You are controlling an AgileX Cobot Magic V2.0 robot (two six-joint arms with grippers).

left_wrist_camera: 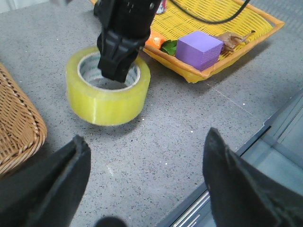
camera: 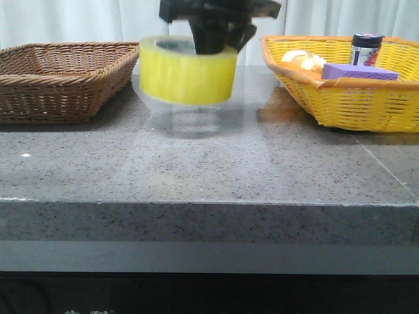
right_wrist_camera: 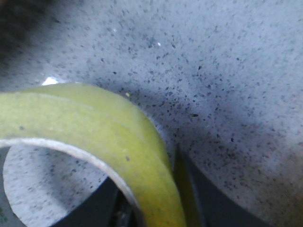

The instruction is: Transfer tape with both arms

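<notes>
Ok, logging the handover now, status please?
Right gripper shut on tape, roll lifted off the table. Left gripper open, empty, short of the roll. Nothing between them.
</notes>
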